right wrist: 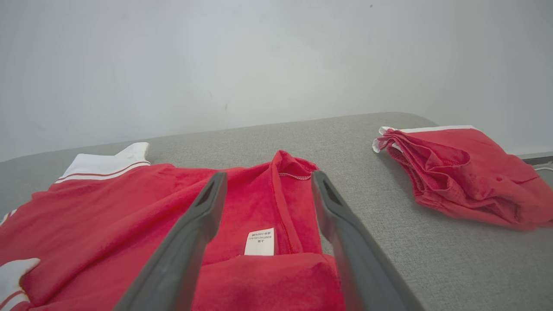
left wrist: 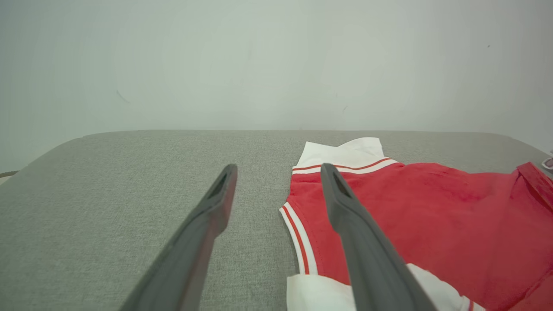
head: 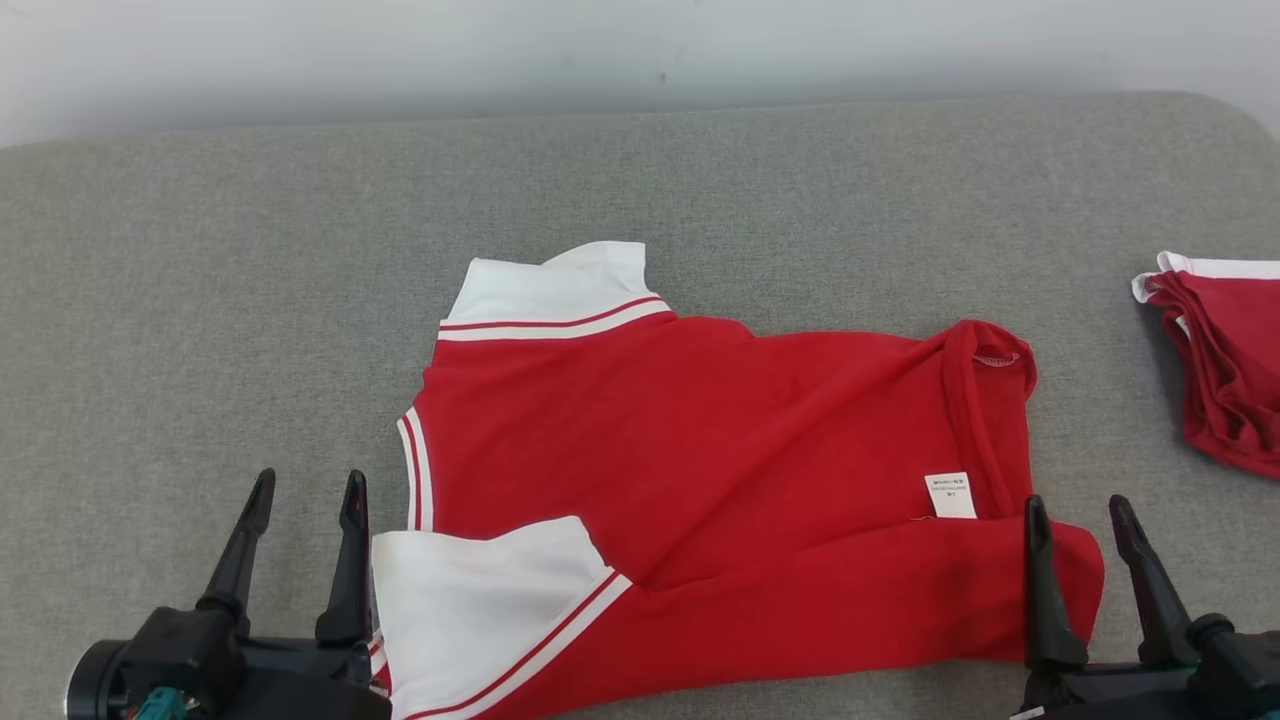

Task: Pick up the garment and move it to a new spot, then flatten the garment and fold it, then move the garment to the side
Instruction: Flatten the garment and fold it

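The garment (head: 700, 450) is a red shirt with white, red-striped trim, lying partly folded on the grey cushion, its near edge folded over and a white care label (head: 948, 495) showing near its right end. At its near left corner my left gripper (head: 305, 495) stands open, empty, just left of the white sleeve. Open and empty too, my right gripper (head: 1080, 520) hovers over the near right corner. In the left wrist view my left gripper (left wrist: 278, 170) straddles the garment (left wrist: 432, 216) edge. Through the right wrist view my right gripper (right wrist: 268, 181) frames the garment (right wrist: 129, 207) and its label.
A second red garment (head: 1225, 370) with white trim lies bunched at the right edge of the grey cushion (head: 200, 300), also seen as a red heap (right wrist: 466, 172) in the right wrist view. A pale wall (head: 600, 40) runs behind the cushion's far edge.
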`<state>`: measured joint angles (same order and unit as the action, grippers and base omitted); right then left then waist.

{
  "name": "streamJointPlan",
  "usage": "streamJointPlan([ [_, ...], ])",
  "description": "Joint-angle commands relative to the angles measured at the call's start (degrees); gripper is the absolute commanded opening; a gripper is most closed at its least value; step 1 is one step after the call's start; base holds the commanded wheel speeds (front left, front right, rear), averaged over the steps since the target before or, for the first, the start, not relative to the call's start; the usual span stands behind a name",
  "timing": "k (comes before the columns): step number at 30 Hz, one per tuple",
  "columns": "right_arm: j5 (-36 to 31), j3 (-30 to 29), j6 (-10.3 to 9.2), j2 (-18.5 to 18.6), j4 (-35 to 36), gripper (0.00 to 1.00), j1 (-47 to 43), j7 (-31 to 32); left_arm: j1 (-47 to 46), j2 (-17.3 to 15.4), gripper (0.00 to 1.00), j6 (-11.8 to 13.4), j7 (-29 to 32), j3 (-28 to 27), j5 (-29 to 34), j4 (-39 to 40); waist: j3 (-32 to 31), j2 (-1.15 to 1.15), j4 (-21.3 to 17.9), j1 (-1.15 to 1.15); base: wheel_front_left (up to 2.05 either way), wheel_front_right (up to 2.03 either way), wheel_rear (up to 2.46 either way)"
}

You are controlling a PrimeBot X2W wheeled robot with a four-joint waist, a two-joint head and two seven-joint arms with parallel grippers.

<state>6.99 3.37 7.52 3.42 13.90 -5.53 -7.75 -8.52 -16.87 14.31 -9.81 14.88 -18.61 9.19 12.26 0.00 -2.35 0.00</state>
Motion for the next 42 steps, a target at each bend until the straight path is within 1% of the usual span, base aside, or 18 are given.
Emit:
streamJointPlan([
  [1, -0.2, 0.1, -0.07, -0.1, 0.2, 1.00, -0.4, -0.5, 0.5, -0.2, 1.00, 0.3, -0.1, -0.1, 0.1, -0.1, -0.1, 0.00, -0.1, 0.00, 0.00, 0.00, 0.00],
  [8, -0.1, 0.9, -0.07, -0.1, -0.6, 1.00, -0.2, -0.8, -0.9, -0.7, 1.00, 0.0, 0.9, 0.5, 0.4, -1.0, -0.4, 0.00, -0.6, 0.00, 0.00, 0.00, 0.00],
  [10, 0.1, 0.9, -0.07, -0.1, -0.7, 1.00, 0.0, -0.8, -2.1, -1.1, 1.00, -0.6, 1.6, 1.1, 0.6, -1.4, -0.3, 0.00, -0.6, 0.00, 0.00, 0.00, 0.00],
  [13, 0.5, 1.0, -0.07, -0.1, -0.7, 1.00, 0.3, -0.7, -5.6, -1.5, 1.00, -2.3, 3.3, 1.8, 0.2, -2.3, 0.3, 0.00, -0.7, 0.00, 0.00, 0.00, 0.00],
  [15, 0.7, 1.1, -0.07, -0.2, -0.8, 1.00, 0.7, -0.7, -9.2, -1.7, 1.00, -4.0, 5.1, 2.5, -0.7, -3.5, 1.0, 0.00, -1.0, 0.00, 0.00, 0.00, 0.00],
  [20, 1.0, 2.5, -0.07, 0.1, -1.4, 1.00, 2.6, -1.0, -20.2, -1.8, 1.00, -9.7, 11.7, 4.0, -4.1, -9.3, 3.8, 0.00, -2.7, 0.00, 0.00, 0.00, 0.00],
  [24, 1.3, 3.9, -0.07, 0.2, -2.5, 1.00, 4.4, -1.9, -28.8, -1.5, 1.00, -14.3, 17.3, 4.4, -7.9, -17.1, 6.1, 0.00, -4.8, 0.00, 0.00, 0.00, 0.00],
  [26, 1.5, 4.6, -0.07, 0.2, -3.1, 1.00, 5.3, -2.3, -32.7, -1.1, 1.00, -16.7, 20.0, 4.2, -10.8, -21.9, 7.1, 0.00, -5.8, 0.00, 0.00, 0.00, 0.00],
  [30, 2.0, 5.8, -0.07, 0.1, -4.8, 1.00, 6.7, -3.2, -39.1, -1.1, 1.00, -19.6, 24.5, 4.5, -14.0, -30.8, 8.4, 0.00, -7.5, 0.00, 0.00, 0.00, 0.00],
  [32, 2.2, 6.1, -0.07, 0.1, -5.6, 1.00, 7.3, -3.7, -41.8, -1.3, 1.00, -20.3, 25.9, 4.9, -15.4, -34.6, 8.8, 0.00, -8.1, 0.00, 0.00, 0.00, 0.00],
  [33, 2.2, 6.1, -0.07, 0.1, -5.6, 1.00, 7.3, -3.7, -41.8, -1.3, 1.00, -20.3, 25.9, 4.9, -15.4, -34.6, 8.8, 0.00, -8.1, 0.00, 0.00, 0.00, 0.00],
  [37, 2.7, 6.6, -0.07, 0.0, -6.8, 1.00, 8.2, -4.5, -45.6, -1.6, 1.00, -21.2, 27.8, 5.4, -16.9, -41.0, 9.4, 0.00, -8.9, 0.00, 0.00, 0.00, 0.00],
  [40, 2.8, 6.5, -0.07, -0.1, -7.6, 1.00, 8.5, -5.0, -47.7, -1.8, 1.00, -21.3, 29.1, 6.0, -17.8, -44.6, 9.7, 0.00, -9.1, 0.00, 0.00, 0.00, 0.00],
  [42, 2.9, 6.1, -0.07, -0.1, -8.1, 1.00, 8.7, -5.3, -49.0, -1.4, 1.00, -21.6, 29.8, 6.3, -19.6, -46.9, 9.8, 0.00, -9.0, 0.00, 0.00, 0.00, 0.00],
])
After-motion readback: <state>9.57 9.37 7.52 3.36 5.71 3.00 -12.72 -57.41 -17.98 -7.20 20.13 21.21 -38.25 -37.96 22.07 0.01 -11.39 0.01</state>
